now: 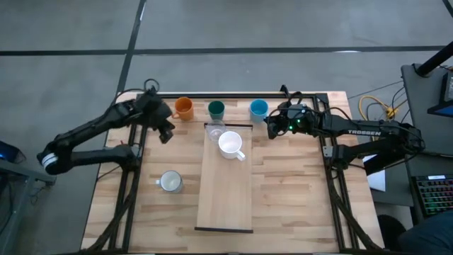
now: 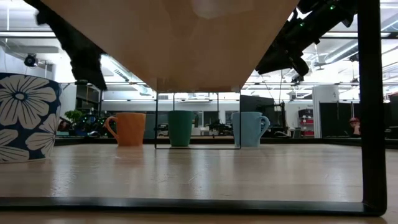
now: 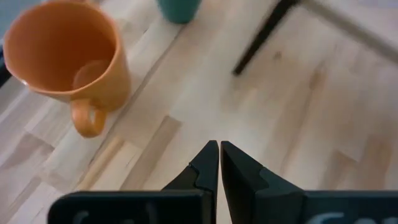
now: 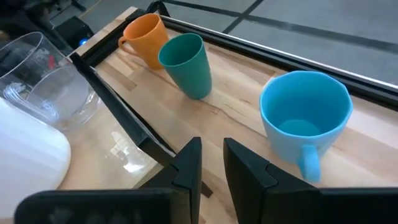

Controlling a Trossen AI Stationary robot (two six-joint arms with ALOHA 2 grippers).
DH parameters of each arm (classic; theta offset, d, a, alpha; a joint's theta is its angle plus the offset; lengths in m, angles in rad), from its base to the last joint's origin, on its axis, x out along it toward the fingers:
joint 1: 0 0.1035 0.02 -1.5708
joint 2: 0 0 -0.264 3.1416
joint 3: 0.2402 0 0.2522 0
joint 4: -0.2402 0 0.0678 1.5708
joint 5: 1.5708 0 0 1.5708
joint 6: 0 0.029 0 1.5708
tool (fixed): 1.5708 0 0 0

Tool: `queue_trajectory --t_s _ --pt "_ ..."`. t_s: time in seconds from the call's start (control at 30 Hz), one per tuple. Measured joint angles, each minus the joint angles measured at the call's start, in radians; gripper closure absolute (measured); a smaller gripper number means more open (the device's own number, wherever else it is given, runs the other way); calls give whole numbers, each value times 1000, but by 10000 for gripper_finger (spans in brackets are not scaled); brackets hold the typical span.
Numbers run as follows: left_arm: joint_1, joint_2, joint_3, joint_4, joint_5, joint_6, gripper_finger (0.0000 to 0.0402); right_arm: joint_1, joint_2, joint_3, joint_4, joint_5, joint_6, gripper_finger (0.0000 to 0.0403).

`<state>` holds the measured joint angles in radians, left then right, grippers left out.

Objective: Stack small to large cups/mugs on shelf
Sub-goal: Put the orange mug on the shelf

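Surroundings of the planked desk

A grey floor is seen beyond it; cables and a keyboard are placed beside its right edge.

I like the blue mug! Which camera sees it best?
The right wrist view: the light blue mug fills it, showing its inside and handle. High view shows it small; low view shows it side-on, far off; left wrist view misses it.

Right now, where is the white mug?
In the high view, the white mug sits at the far end of the shelf, next to the clear glass, between both arms.
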<state>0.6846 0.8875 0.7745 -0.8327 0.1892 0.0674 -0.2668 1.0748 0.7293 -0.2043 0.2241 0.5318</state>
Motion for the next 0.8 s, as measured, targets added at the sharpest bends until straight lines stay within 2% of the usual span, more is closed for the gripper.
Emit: queue_trajectory --t_s 0.27,0.43,0.6,0.8 --pt "71 133 -3 0 -7 26 398 1 0 0 -3 0 -13 342" --pt "87 149 -3 18 -30 47 398 1 0 0 -7 0 -17 342" --pt "93 151 -3 56 -121 71 398 1 0 0 -8 3 -20 342" --pt "121 170 -12 79 -124 96 398 1 0 0 -6 4 -20 342"
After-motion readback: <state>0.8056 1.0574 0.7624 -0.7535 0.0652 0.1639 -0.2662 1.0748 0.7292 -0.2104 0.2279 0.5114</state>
